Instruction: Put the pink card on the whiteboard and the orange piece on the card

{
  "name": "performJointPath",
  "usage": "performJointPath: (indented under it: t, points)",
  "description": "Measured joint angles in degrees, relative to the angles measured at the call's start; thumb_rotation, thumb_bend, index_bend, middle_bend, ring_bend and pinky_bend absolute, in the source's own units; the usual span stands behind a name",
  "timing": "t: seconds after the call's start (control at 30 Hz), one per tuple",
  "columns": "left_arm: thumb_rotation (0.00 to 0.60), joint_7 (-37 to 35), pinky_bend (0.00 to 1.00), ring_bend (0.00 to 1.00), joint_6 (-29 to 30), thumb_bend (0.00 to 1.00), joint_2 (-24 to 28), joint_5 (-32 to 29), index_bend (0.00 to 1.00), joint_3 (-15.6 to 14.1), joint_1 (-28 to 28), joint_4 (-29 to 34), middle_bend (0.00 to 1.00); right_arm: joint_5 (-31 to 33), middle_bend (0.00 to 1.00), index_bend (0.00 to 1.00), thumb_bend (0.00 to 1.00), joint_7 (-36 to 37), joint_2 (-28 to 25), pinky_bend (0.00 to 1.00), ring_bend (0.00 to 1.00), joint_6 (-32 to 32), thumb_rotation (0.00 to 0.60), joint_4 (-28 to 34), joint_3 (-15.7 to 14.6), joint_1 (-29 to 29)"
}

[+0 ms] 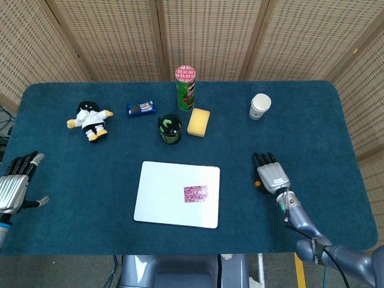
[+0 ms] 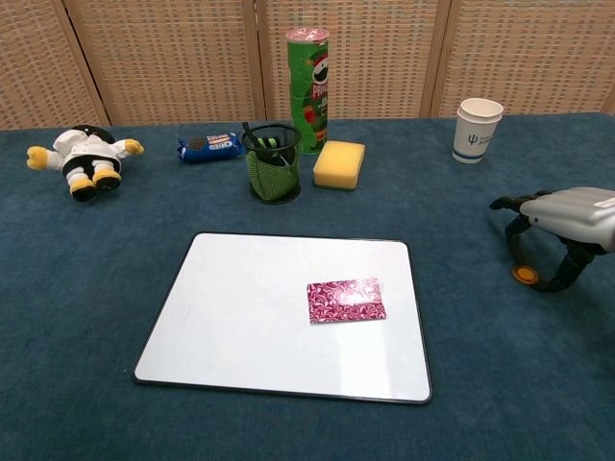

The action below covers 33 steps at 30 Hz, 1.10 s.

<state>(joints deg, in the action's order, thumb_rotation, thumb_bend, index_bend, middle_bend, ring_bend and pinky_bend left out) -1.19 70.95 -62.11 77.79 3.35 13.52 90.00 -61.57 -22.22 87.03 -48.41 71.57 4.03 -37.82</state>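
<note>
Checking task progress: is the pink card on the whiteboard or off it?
On it. The pink card lies flat inside the whiteboard's right half, clear of its edges.

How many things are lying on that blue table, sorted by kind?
Snacks: 2, chips can and cookie pack
Toys: 1, plush
Cups: 2, paper cup and mesh cup
Sponge: 1
Whiteboard: 1
Pink card: 1
Orange piece: 1
Total: 9

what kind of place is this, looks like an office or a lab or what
Probably a robot test or demo setup, not a lived-in room. A table covered in dark blue cloth stands before woven folding screens, and unrelated props lie laid out on it: a small plush toy, a green crisp can, a white rectangular whiteboard.
</note>
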Motion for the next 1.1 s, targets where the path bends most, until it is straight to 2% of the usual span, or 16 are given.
performJointPath:
  t: [0.23, 0.47, 0.63, 0.83, 0.97, 1.1]
  points:
    - [0.600, -0.18, 0.00, 0.00, 0.02, 0.00, 0.06, 0.04, 0.00, 0.01, 0.00, -0.01, 0.00, -0.40, 0.00, 0.57, 0.41, 0.05, -0.98, 0.00, 0.00, -0.50, 0.600, 2.34, 0.29, 0.10]
    - [0.600, -0.31, 0.00, 0.00, 0.03, 0.00, 0.14, 0.26, 0.00, -0.07, 0.02, 0.05, 0.00, -0.45, 0.00, 0.57, 0.41, -0.08, -3.60, 0.00, 0.00, -1.03, 0.600, 10.44, 2.05, -0.82]
    - [0.600, -0.57, 0.00, 0.00, 0.23, 0.00, 0.25, 0.40, 0.00, -0.06, -0.04, 0.08, 0.00, 1.50, 0.00, 0.57, 0.41, -4.25, -4.11, 0.00, 0.00, -1.35, 0.600, 16.25, 3.86, -3.23]
    - [0.600, -1.32, 0.00, 0.00, 0.08, 0.00, 0.43, 0.33, 0.00, -0.04, -0.06, -0.12, 0.00, 8.77, 0.00, 0.57, 0.41, -12.61, -1.28, 0.00, 0.00, -2.32, 0.600, 19.18, 5.57, -7.41]
    - [0.600, -2.15, 0.00, 0.00, 0.12, 0.00, 0.63, 0.41, 0.00, -0.03, -0.14, -0.26, 0.00, 14.64, 0.00, 0.57, 0.41, -18.30, 2.89, 0.00, 0.00, -4.23, 0.600, 19.35, 6.10, -10.39]
    - [0.600, -2.86, 0.00, 0.00, 0.13, 0.00, 0.82, 0.55, 0.00, -0.05, -0.22, -0.38, 0.00, 17.58, 0.00, 0.57, 0.41, -21.18, 6.83, 0.00, 0.00, -6.16, 0.600, 18.36, 6.03, -12.15]
